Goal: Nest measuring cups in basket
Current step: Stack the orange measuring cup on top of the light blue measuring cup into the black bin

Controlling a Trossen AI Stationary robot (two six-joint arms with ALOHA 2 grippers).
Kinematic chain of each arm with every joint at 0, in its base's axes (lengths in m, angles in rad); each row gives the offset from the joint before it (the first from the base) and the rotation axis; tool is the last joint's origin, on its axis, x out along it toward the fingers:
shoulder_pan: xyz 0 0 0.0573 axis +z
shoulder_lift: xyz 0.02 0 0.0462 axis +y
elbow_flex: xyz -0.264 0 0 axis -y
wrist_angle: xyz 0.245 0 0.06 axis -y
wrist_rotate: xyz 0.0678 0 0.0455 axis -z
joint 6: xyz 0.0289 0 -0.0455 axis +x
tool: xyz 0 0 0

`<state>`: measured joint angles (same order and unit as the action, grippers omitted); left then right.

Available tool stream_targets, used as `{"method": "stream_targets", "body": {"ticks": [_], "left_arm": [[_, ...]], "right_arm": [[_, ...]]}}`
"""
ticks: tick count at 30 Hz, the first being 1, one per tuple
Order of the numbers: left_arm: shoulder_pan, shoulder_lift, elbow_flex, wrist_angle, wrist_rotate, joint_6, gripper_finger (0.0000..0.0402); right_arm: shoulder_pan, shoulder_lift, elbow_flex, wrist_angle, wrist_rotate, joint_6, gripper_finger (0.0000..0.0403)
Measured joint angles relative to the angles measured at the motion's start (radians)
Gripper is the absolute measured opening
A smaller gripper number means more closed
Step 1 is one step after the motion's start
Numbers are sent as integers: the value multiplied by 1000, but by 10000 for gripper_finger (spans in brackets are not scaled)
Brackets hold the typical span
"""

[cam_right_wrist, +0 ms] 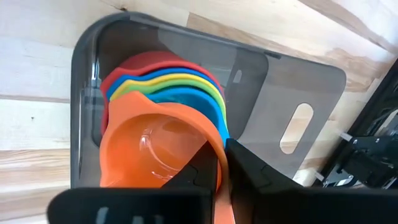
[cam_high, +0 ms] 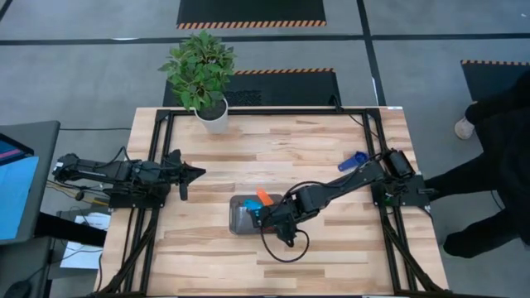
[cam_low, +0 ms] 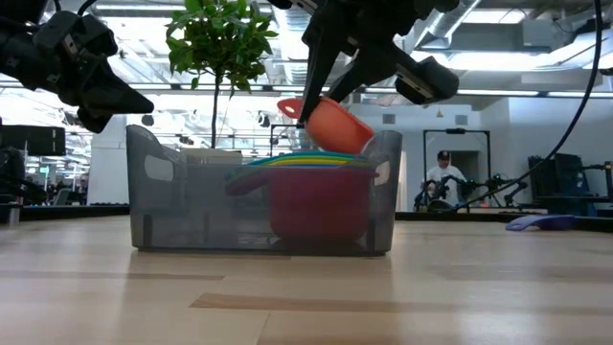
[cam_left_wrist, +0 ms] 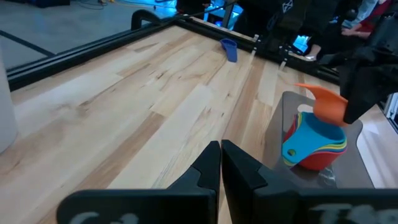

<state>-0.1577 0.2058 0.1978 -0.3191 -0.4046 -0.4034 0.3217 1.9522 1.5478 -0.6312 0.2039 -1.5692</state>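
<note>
Partly hidden, orange cup [cam_right_wrist: 149,149] pinched in right gripper [cam_right_wrist: 221,163] jaws; left gripper [cam_left_wrist: 221,163] jaws closed, empty.

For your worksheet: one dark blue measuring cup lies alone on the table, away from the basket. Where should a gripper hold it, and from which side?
Probably by its handle, from above. The dark blue measuring cup lies low on the table near the right arm's base with nothing close beside it. Its short flat handle suits narrow fingers better than the round bowl. Its exact pose is hard to tell.
</note>
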Motion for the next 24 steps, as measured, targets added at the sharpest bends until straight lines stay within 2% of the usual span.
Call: {"method": "stream_targets", "body": {"ticks": [14, 24], "left_arm": [[0, 0, 0, 0, -1, -4, 0], [0, 0, 0, 0, -1, -4, 0]], "right_arm": [[-4, 0, 0, 75, 2, 1, 52], [-4, 0, 0, 88, 3, 67, 52]]}}
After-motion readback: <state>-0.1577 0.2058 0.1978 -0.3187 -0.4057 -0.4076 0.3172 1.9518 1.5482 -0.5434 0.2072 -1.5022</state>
